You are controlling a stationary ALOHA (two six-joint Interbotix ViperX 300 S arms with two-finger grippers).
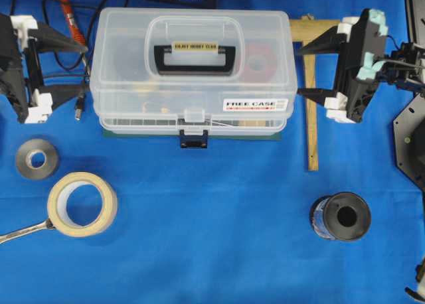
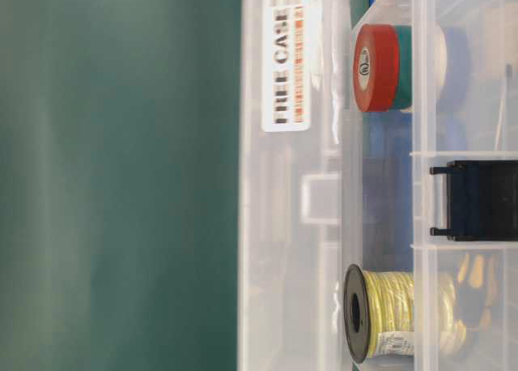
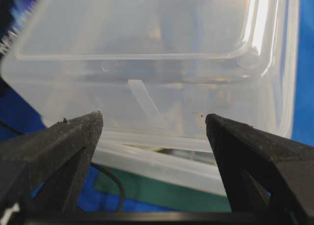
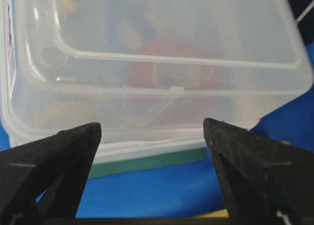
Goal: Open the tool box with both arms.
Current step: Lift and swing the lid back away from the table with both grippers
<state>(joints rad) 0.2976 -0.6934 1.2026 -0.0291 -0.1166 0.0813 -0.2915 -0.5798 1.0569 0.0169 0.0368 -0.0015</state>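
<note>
1. Clear plastic formed the large rectangular tool box, which sat upright and closed near the far middle of the blue-covered bench, on a dark green mat.
2. Its black handle lay flat in the lid recess, a dark blue latch hung at the near edge, and a white FREE CASE sticker showed on the front right.
3. The left end effector, black with white mounts, hovered just beside the box's left end, its two pointed fingers spread wide and gripping nothing.
4. The right end effector faced the box's right end the same way, fingers equally splayed and apart from the plastic.
5. A wooden T-shaped mallet lay under the right arm, beside the box.
6. Through the wall, the table-level view showed a red tape roll and a black spool of yellow wire inside.
7. Nearer on the bench lay a grey tape roll, a beige masking tape roll touching a steel wrench, and a black spool.
</note>
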